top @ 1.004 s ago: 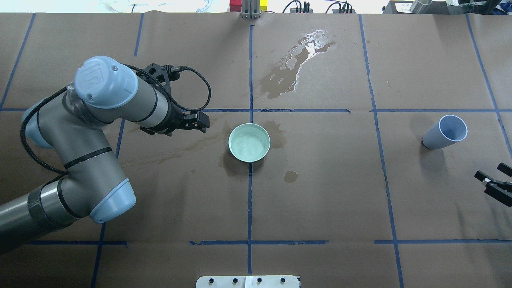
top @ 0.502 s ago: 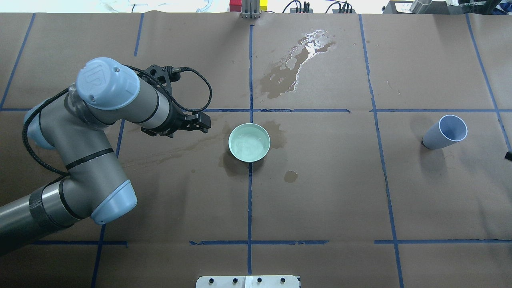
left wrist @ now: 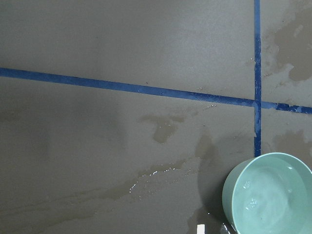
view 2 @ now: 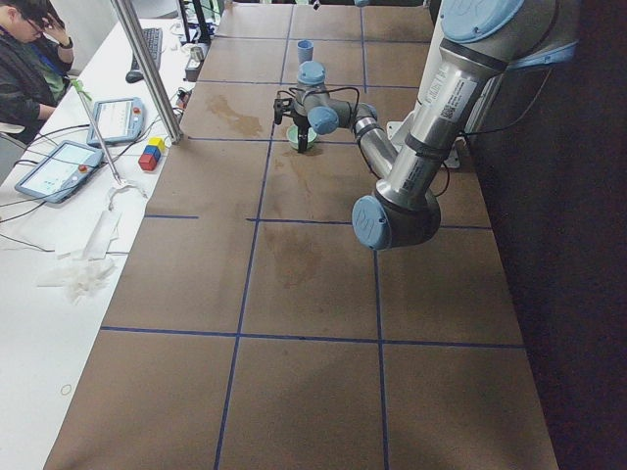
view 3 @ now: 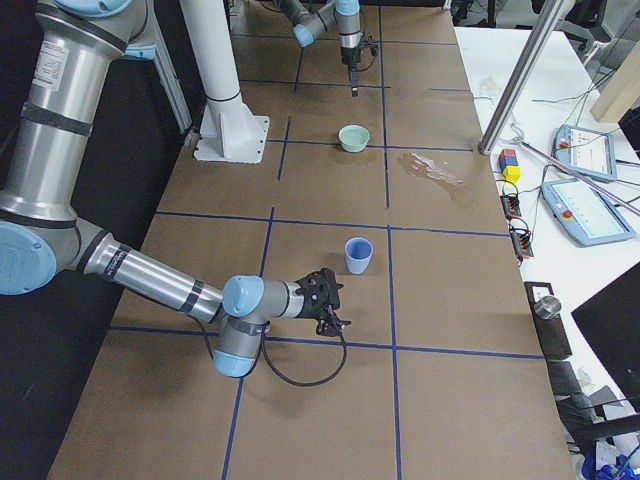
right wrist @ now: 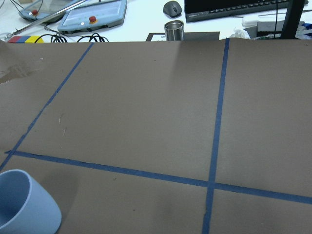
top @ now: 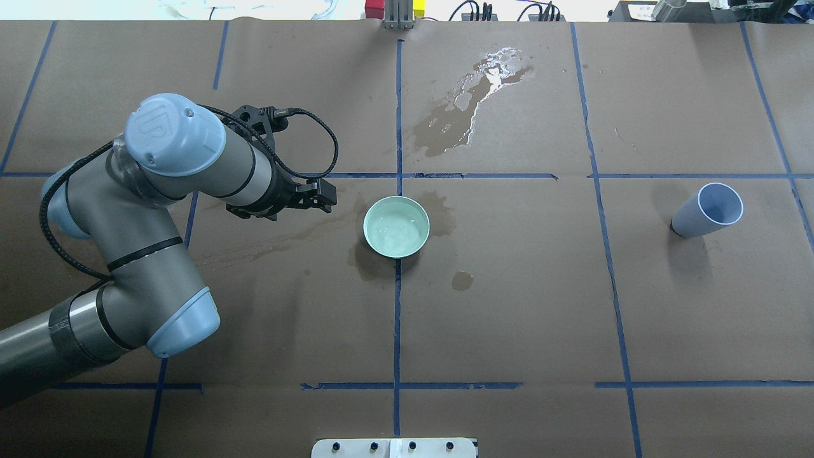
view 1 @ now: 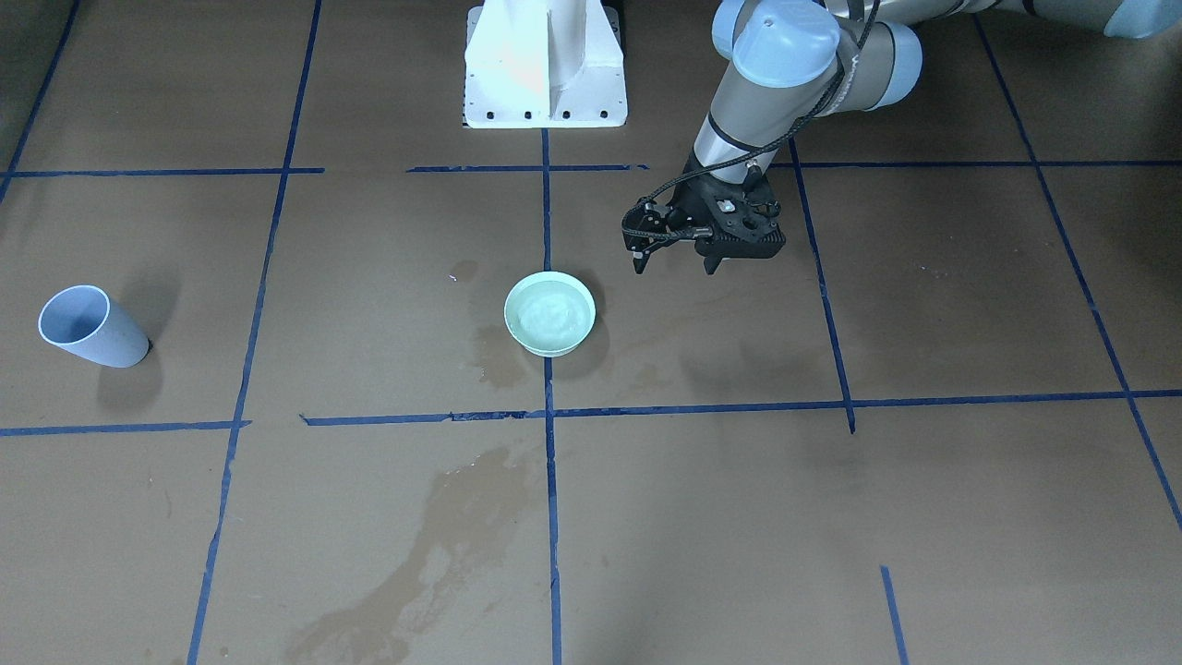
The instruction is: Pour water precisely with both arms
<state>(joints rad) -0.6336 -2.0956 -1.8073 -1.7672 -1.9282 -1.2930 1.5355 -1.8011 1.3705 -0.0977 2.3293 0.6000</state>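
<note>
Where the front view looks down, the bowl (view 1: pixel 549 349) sits mid-table (view 1: pixel 923 305) and holds the water (view 1: pixel 551 312), likely set central for pouring from either side. The left gripper (view 1: pixel 674 265) hovers just beside it, jaws apart, empty.
Overhead: the cup (top: pixel 707 211) stands upright, well apart on the right.
Right-side view: the right gripper (view 3: pixel 332 308) is near the cup; its jaws are open.

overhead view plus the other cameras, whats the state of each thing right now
mint-green bowl: upright, holding water.
water: in the bowl, faintly bubbly.
pale blue cup: upright, looks empty, not gripped.
left gripper: open, empty, hovering beside the bowl.
right gripper: near the cup, apart from it; open.
puddle: spilled, glinting, beyond the bowl.
</note>
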